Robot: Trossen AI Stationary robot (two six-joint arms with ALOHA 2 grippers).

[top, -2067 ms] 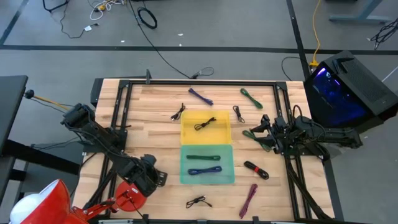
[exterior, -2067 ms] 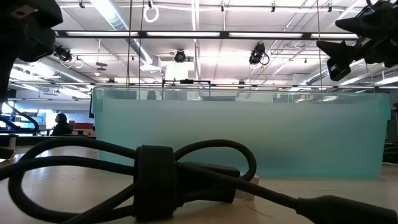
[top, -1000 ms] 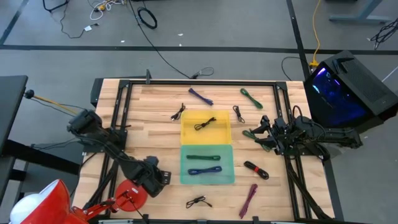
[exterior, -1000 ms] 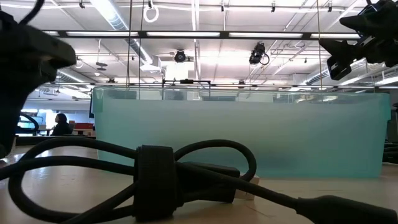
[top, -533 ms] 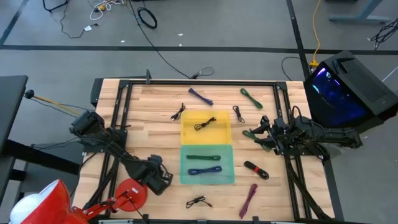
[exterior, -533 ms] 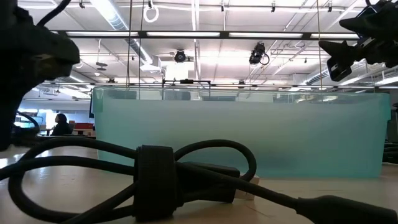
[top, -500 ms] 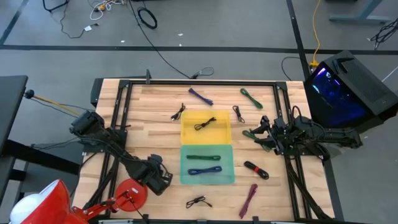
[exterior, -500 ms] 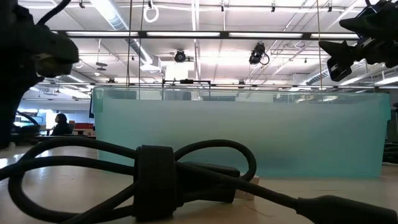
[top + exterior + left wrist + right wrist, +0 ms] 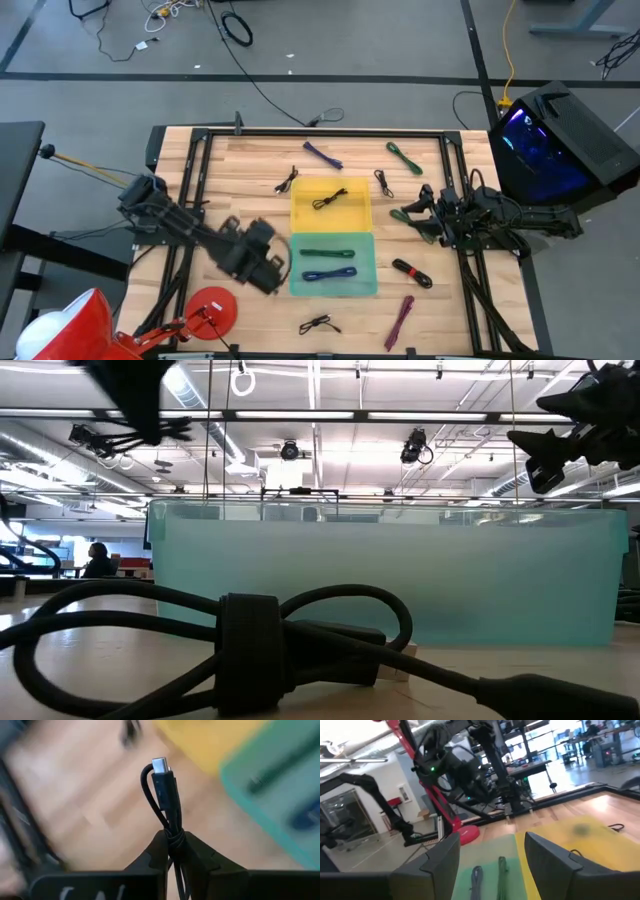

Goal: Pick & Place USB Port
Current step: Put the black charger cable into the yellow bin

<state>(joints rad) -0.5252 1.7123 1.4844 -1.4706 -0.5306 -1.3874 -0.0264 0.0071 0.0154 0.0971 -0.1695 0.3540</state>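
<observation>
One black USB-C cable (image 9: 165,795) sits pinched in the closed left gripper (image 9: 174,851) just beside the green bin (image 9: 333,265), so carry it over the correct bin before letting go, while the right gripper (image 9: 487,851) waits open by the bench (image 9: 250,170) edge.

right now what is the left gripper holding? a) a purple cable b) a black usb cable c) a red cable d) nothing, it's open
b: in the left wrist view the left gripper is shut on a black usb cable, whose metal plug end sticks up past the fingers; in the high view it hangs beside the green tray.
</observation>
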